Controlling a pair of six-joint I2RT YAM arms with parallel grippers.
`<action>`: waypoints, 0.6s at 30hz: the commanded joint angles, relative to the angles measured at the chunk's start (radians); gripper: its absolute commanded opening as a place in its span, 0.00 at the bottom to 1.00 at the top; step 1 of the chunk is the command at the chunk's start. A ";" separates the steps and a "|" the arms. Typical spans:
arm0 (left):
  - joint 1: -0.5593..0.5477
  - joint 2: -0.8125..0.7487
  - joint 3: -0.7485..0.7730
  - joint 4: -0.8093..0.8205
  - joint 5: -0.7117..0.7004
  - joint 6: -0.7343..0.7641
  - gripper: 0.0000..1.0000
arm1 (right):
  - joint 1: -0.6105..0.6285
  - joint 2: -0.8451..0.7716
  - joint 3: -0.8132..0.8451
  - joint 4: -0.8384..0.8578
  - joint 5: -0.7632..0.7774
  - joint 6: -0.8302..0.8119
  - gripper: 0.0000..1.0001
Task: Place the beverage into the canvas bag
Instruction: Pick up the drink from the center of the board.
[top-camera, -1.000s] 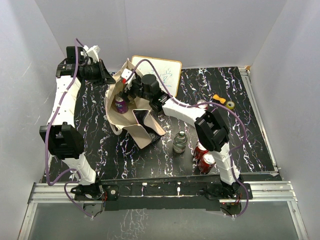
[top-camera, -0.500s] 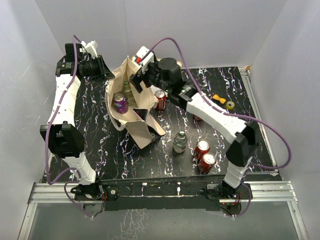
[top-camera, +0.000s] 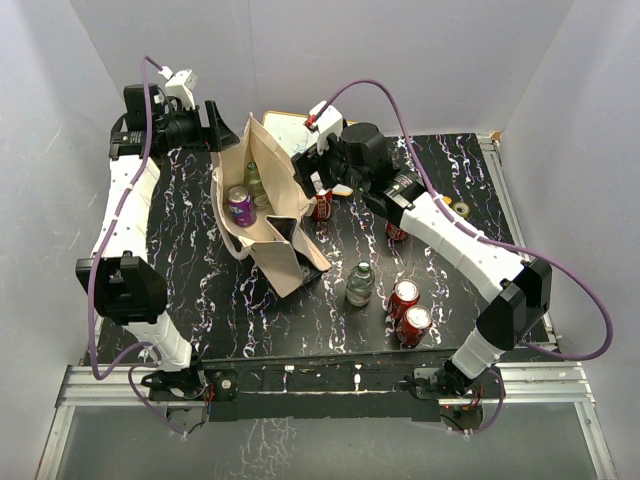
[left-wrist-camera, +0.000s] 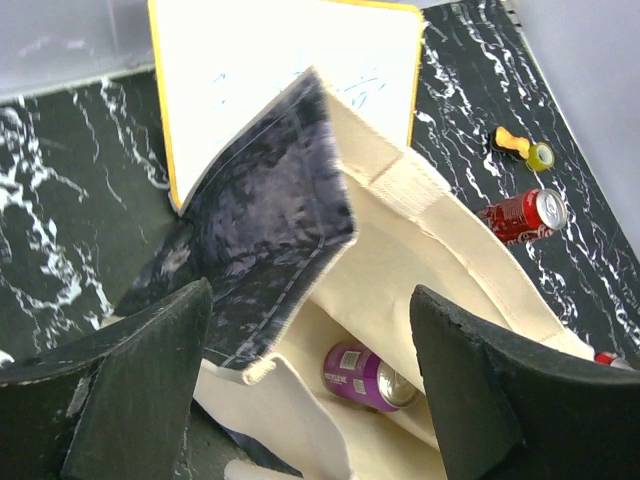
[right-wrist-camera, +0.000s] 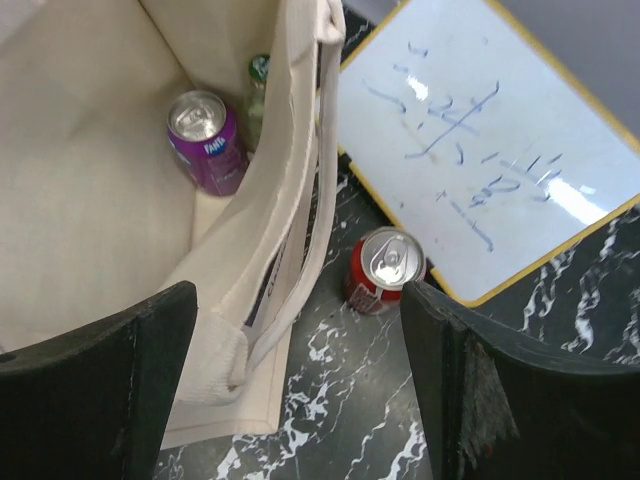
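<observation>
At the canvas bag (top-camera: 283, 190) rim | step: moving both grippers to take the rim | left jaws, right jaws apart, empty | next: right jaws straddle bag rim, close

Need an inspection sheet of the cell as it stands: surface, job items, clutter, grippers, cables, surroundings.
Surface: black marbled table; no spills seen.
Job's things: canvas bag open, with purple can and green-capped bottle inside. Outside it: red can upright beside the bag, bottle, red can pair near the front, fourth red can partly under the right arm.
Clutter: whiteboard; small roll.
Grippers: left gripper open over the bag's rim, empty; right gripper open above the bag's side, empty.
Cables: purple cables along both arms; no snag seen.
Surroundings: white walls; metal rail at the near edge.
</observation>
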 joint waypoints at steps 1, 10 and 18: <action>-0.008 -0.120 -0.004 0.073 0.173 0.125 0.76 | -0.048 0.029 0.014 -0.004 -0.110 0.109 0.83; -0.031 -0.110 0.062 -0.282 0.310 0.329 0.69 | -0.066 0.086 0.026 0.017 -0.326 0.182 0.75; -0.124 -0.094 0.072 -0.595 0.306 0.615 0.69 | -0.067 0.146 0.101 -0.006 -0.409 0.201 0.44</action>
